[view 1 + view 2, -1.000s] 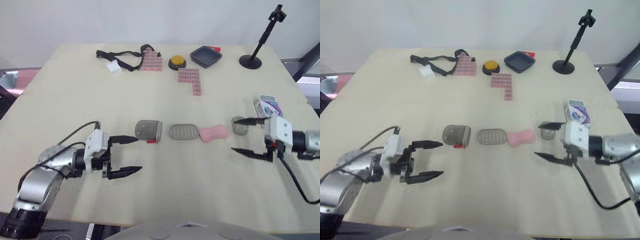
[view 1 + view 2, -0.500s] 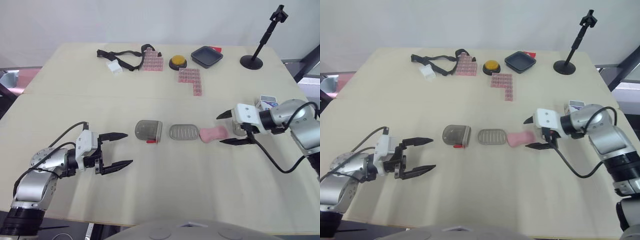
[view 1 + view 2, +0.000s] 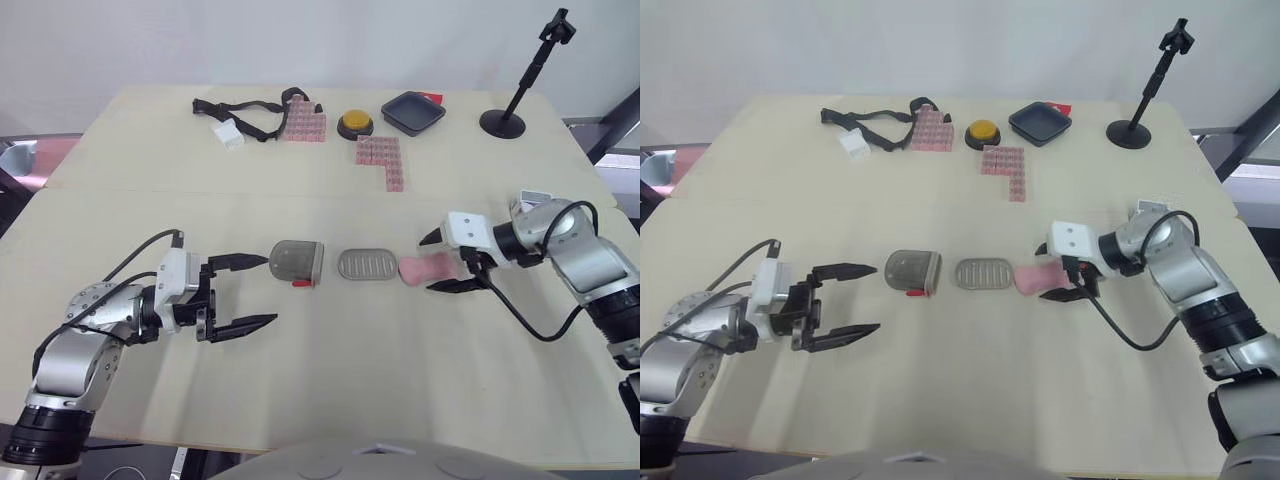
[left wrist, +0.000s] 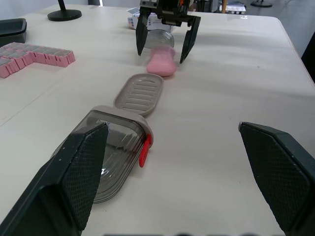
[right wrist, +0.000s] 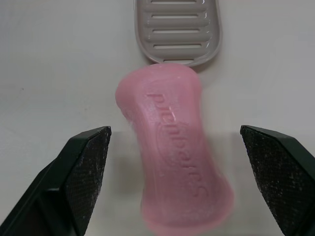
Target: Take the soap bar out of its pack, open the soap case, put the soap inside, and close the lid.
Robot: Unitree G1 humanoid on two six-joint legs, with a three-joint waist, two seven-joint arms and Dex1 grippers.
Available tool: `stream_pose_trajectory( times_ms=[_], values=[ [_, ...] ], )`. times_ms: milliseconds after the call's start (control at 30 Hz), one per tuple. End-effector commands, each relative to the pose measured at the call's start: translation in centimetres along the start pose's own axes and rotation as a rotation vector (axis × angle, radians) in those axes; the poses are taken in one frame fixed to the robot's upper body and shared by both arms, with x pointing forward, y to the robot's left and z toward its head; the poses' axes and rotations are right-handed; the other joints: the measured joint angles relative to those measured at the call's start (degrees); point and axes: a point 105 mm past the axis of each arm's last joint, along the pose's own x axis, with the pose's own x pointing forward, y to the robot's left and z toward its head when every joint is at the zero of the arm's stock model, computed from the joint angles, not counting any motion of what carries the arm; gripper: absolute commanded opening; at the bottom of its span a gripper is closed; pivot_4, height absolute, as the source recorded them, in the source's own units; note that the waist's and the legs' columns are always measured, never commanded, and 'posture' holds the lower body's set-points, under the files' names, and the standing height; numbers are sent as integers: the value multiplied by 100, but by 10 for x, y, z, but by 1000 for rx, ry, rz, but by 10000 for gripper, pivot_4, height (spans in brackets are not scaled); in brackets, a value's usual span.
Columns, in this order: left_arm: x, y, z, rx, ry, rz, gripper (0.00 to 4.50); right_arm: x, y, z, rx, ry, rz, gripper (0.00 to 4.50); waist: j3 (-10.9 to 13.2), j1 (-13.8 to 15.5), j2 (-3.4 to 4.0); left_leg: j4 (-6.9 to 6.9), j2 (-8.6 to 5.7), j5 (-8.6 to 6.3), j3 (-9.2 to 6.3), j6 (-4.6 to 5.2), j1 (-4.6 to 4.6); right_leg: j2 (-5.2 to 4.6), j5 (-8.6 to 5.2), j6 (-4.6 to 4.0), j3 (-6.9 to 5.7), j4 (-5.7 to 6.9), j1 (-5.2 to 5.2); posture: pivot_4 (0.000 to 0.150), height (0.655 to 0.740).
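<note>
Beige table (image 3: 400,380) | pink waisted soap bar (image 5: 177,147), embossed lettering | right fingers (image 5: 83,172) spread astride it | left fingers (image 4: 78,172) spread, empty

soap (image 5: 174,147) flanks open, tray (image 5: 177,29) at one end

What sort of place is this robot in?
Likely a robotics lab or test room: a plain work table before a blank white wall, with a black stand and a yellow push button on it.

Far across the table (image 3: 300,400) sit a strap (image 3: 245,108), pink blocks (image 3: 303,125), yellow button (image 3: 354,123), tray (image 3: 412,112) and stand (image 3: 501,123).
</note>
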Motion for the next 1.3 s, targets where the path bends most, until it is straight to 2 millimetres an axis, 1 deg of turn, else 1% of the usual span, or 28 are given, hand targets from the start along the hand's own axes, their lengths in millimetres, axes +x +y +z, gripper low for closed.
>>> stream_pose_trajectory(
  times_ms=[33,367,633,733,933,1033,1100,1233,1300],
  values=[
    [2,-1,9,28,-23,-8,44969,-5,-3,6,-31,9,2,45000,0,0,0,0,2,0,2,0,0,1,0,0,0,0,0,1500,7338],
    [5,-11,7,38,-22,-42,44969,2,-5,9,-34,3,22,45000,0,1,0,0,16,0,10,-1,1,11,1,-2,-1,0,0,1500,7338],
    [5,-15,5,29,-13,-39,44969,6,-3,6,-36,21,41,45000,0,3,0,0,26,0,14,-1,3,19,2,-4,-2,0,0,1500,7338],
    [5,-15,5,24,-15,-31,45000,7,-3,4,-31,25,43,36999,0,4,0,0,27,0,15,-1,4,20,2,-4,-1,0,0,1500,7338],
    [5,-18,4,24,-12,-35,45000,7,-3,3,-30,31,43,17074,-1,5,-1,0,28,0,18,-1,6,20,2,-4,0,0,0,1500,7338],
    [5,-16,2,27,-5,-33,45000,7,-4,6,-38,24,37,16972,-1,4,-1,0,28,0,18,-1,7,20,3,-5,0,2,0,1500,7338],
    [4,-15,1,28,-1,-31,45000,2,-8,12,-73,20,26,16972,-1,3,-1,0,29,0,19,-1,8,21,3,-6,0,2,0,1500,7338],
    [2,-13,-1,29,5,-27,45000,-11,-19,38,-125,-30,-15,16972,0,-10,0,0,29,0,21,-1,8,21,3,-6,3,6,-3,1500,7338],
    [0,-10,-3,29,11,-15,45000,-13,-23,57,-152,-61,-36,16972,0,-9,0,0,31,1,23,-1,11,25,3,-6,6,10,-5,1500,7338]
  ],
)
